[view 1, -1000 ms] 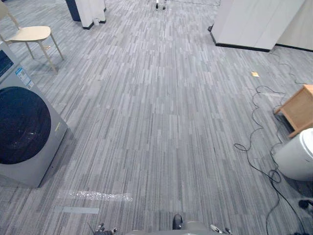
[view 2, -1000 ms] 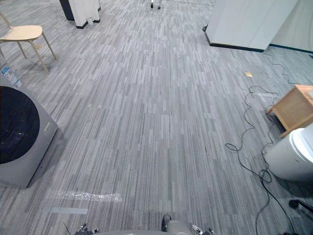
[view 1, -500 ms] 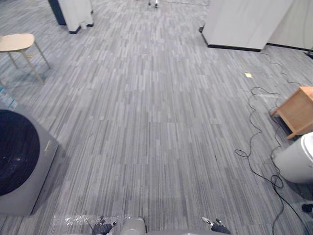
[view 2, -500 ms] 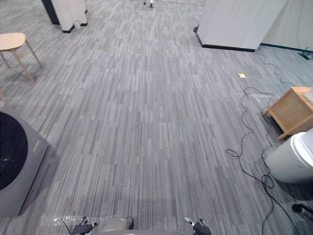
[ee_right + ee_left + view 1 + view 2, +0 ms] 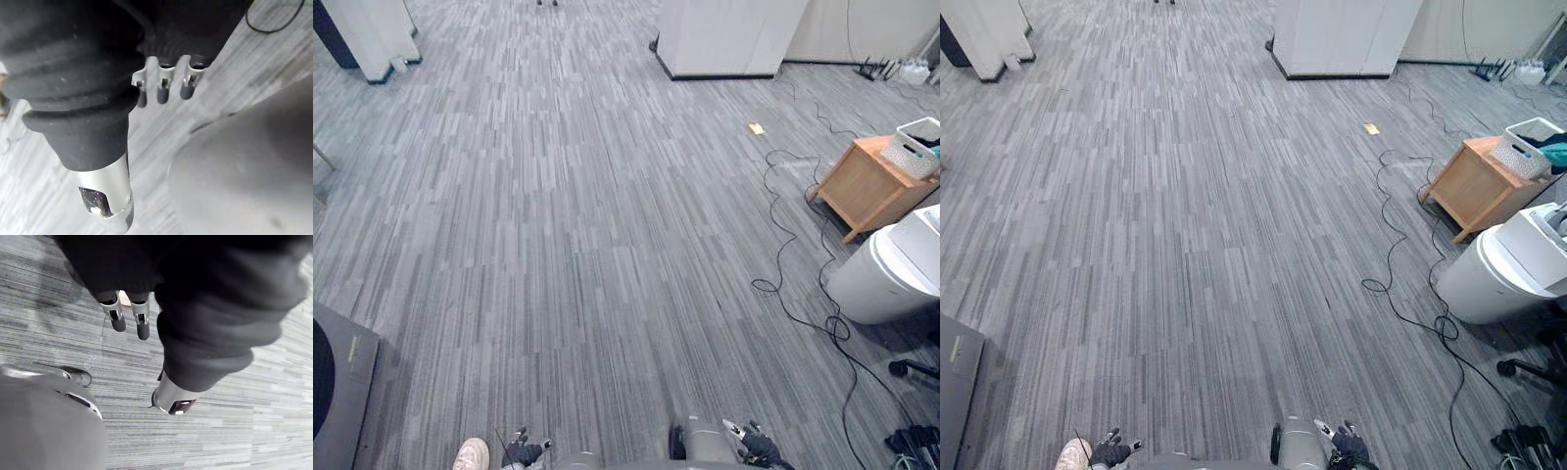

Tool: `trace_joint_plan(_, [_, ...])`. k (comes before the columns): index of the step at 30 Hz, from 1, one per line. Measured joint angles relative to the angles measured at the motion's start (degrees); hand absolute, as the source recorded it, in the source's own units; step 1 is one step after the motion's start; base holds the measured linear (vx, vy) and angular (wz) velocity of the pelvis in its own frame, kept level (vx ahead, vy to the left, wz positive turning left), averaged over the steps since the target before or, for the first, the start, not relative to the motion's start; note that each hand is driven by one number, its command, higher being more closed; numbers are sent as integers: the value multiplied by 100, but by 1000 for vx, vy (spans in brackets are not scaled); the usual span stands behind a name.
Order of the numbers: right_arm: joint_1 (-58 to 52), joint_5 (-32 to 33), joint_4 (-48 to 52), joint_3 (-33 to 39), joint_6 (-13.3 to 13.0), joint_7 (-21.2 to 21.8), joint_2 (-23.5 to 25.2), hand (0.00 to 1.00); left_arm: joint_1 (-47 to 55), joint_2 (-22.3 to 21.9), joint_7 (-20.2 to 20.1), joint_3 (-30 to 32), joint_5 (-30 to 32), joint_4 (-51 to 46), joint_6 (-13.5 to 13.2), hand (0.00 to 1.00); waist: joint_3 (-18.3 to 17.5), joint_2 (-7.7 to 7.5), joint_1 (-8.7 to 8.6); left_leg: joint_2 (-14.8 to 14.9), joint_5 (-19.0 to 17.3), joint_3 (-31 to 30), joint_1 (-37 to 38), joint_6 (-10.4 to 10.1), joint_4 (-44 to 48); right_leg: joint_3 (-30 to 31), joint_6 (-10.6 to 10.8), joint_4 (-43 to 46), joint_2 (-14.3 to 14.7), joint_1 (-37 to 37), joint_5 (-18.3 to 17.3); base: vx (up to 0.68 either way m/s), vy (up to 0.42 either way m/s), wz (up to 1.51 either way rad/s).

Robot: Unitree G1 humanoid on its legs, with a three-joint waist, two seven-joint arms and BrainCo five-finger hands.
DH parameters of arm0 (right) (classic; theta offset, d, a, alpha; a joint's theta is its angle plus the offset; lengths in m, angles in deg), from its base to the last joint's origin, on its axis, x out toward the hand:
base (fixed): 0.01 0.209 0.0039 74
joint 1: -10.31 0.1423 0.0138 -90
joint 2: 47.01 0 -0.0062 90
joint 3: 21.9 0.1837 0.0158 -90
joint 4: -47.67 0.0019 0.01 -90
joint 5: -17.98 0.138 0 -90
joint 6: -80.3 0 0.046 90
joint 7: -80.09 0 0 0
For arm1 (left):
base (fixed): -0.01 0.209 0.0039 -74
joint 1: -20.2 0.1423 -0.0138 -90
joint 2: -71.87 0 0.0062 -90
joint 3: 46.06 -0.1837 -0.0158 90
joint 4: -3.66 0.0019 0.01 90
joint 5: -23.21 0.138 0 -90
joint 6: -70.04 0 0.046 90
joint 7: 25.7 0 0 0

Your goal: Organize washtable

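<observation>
Grey carpet (image 5: 558, 245) lies under left hand (image 5: 117, 319) and right hand (image 5: 162, 92), fingers straight and empty; washing machine (image 5: 337, 384) is cut off at the edge, wooden cabinet (image 5: 862, 184) near white bin (image 5: 886, 282).

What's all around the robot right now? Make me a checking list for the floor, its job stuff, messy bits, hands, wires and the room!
Surface: grey striped carpet floor.
Job's things: nothing seen.
Clutter: a small yellow scrap lying on the floor.
Hands: left hand and right hand hang low with relaxed fingers, holding nothing.
Cables: black cables snake over the floor on the right side.
Surroundings: wooden side table carrying a white basket; white round bin near it; washing machine corner at lower left; white cabinet far ahead; a pale shoe at the bottom edge, perhaps a person's.
</observation>
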Motion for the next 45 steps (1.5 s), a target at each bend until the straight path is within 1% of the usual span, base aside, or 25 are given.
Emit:
trace_joint_plan(3, [1,150,21,245,1,7,32,0,6,-50,-13,50,270,120,30,0,-77,110,-164,184,-318,-171,588,-104,-291,-165,-46,-28,-31,-8,573,532,-293,38])
trace_joint_plan(5, [-2,98,2,234,-2,-2,-114,0,22,-368,-39,180,257,92,51,0,-490,455,-97,736,-88,-540,319,-84,638,-452,-395,401,429,11,307,825,-324,22])
trace_joint_plan(8, [9,-9,13,150,-2,-8,-112,0,-127,-491,-26,151,253,78,79,0,-479,440,-69,795,700,-959,-370,-97,2465,-469,-631,294,579,416,62,710,-292,-19])
trace_joint_plan(10, [65,-202,-90,29,4,-52,-154,0,-240,-419,4,-290,339,-35,69,0,-287,426,-78,874,555,-965,-935,-395,4163,-398,-766,-324,776,1395,-25,608,-192,-24])
trace_joint_plan(12, [93,-301,-271,-84,29,-115,-169,0,-302,-354,50,-515,322,-175,-5,0,-195,321,-71,814,347,-631,-1365,-380,4613,-333,-846,-720,747,2044,-77,536,-97,8])
trace_joint_plan(15, [259,-514,-417,-133,72,-115,-227,0,-431,-290,95,-847,321,-382,-83,0,-24,225,-46,370,37,-184,-2119,-321,3898,-293,-852,-1133,494,2780,-145,476,4,5])
trace_joint_plan(18, [331,-766,-376,-347,61,-109,-359,0,-481,-212,84,-1441,395,-512,-90,0,32,346,-17,-176,319,-110,-2592,-448,1694,-299,-622,-1379,234,3316,-596,422,124,-6])
trace_joint_plan(19, [331,-822,-380,-359,63,-108,-406,0,-491,-229,78,-1587,431,-515,-87,0,38,468,29,-229,937,-174,-2689,-290,1119,-298,-517,-1494,267,3499,-713,569,270,-20])
trace_joint_plan(20, [295,-930,-390,-531,72,-115,-388,0,-523,-210,30,-1653,495,-513,-84,0,4,442,160,-315,1508,-135,-2648,120,1140,-193,-515,-1580,209,3665,-795,484,238,-12])
trace_joint_plan(22, [322,-1098,-414,-594,75,-95,-348,0,-641,-187,1,-1712,515,-511,-76,0,16,394,108,-396,1323,-151,-2675,305,1309,-100,-575,-1483,105,3621,-633,548,263,10])
trace_joint_plan(23, [368,-1252,-499,-586,114,-105,-318,0,-644,-118,-19,-1803,638,-526,-77,0,25,318,117,-366,1267,-40,-2656,605,1659,236,-280,-1155,56,3604,-423,597,301,12])
trace_joint_plan(25, [368,-1334,-494,-561,128,-104,-250,0,-640,-78,-28,-1820,756,-536,-76,0,31,231,127,-321,1188,236,-2704,627,2186,590,-169,-763,41,3606,-187,388,239,-9])
trace_joint_plan(27, [172,-1420,-483,-557,103,-104,-250,0,-580,23,-23,-2349,1025,-511,-67,0,-330,224,85,-463,742,175,-2159,754,1536,736,102,931,126,2974,-26,359,238,3])
trace_joint_plan(28, [181,-1401,-457,-523,105,-102,-184,0,-657,93,-63,-2743,1280,-468,-54,0,-365,24,2,-748,626,160,-1806,838,1191,1039,622,2183,42,2484,314,575,241,43])
trace_joint_plan(29, [199,-1397,-438,-555,109,-78,-161,0,-729,78,-175,-2993,1429,-463,-25,0,-319,-54,-84,-968,566,104,-1443,931,961,1243,845,3279,22,2045,653,587,220,46])
trace_joint_plan(32, [195,-1318,-289,-511,100,40,-186,0,-726,-130,-411,-3170,1437,-459,61,0,-244,46,-230,-1133,475,-152,-506,1018,453,876,447,4610,13,1366,199,463,139,39])
trace_joint_plan(33, [199,-1219,-150,-506,85,69,-206,0,-775,-166,-428,-3215,1407,-349,71,0,-188,95,-253,-1120,465,-334,-23,1034,146,510,39,4713,51,1091,-297,457,87,69])
trace_joint_plan(34, [188,-1114,-63,-405,55,125,-217,0,-871,-232,-411,-3245,1287,-108,95,0,-112,192,-341,-1048,395,-540,357,1075,-36,211,-115,4317,165,827,-713,459,61,77])
trace_joint_plan(36, [180,-922,-1,-156,15,127,-209,0,-888,-242,-408,-3182,962,18,148,0,-78,248,-448,-905,145,-859,661,1078,-45,130,-137,3134,439,394,-934,474,-27,93])
trace_joint_plan(38, [89,-776,-16,25,19,102,-220,0,-886,-228,-404,-3018,457,14,177,0,-44,222,-466,-811,-128,-1197,837,1012,-55,179,-5,1167,550,92,-523,490,-84,95])
trace_joint_plan(40, [5,-630,-238,147,80,0,-194,0,-832,-166,-377,-2462,-273,4,188,0,71,-15,-498,-868,-431,-1648,1330,956,-280,148,168,-836,340,-136,464,599,-165,94])
trace_joint_plan(42, [-128,-439,-275,230,161,-7,-221,0,-770,-125,-273,-2140,-561,201,192,0,32,149,-636,-627,-556,-1979,1566,925,-380,55,3,-410,397,-350,1132,658,-208,92])
trace_joint_plan(43, [-186,-433,-278,391,167,-4,-178,0,-730,-153,-247,-1756,-667,320,187,0,-4,194,-702,-502,-530,-2145,1468,869,3,71,-404,-170,532,-361,1441,936,-291,80])
trace_joint_plan(44, [-184,-421,-231,890,150,-2,-159,0,-663,-263,-229,-825,-700,499,206,0,-10,475,-695,-300,-264,-2289,1132,427,880,-159,-524,39,674,-241,1198,781,-243,47])
trace_joint_plan(45, [-186,-420,-221,1054,158,-2,-156,0,-627,-281,-218,-362,-692,532,213,0,-13,506,-698,-323,6,-2320,979,142,1288,-212,-591,80,727,-162,1075,945,-343,13])
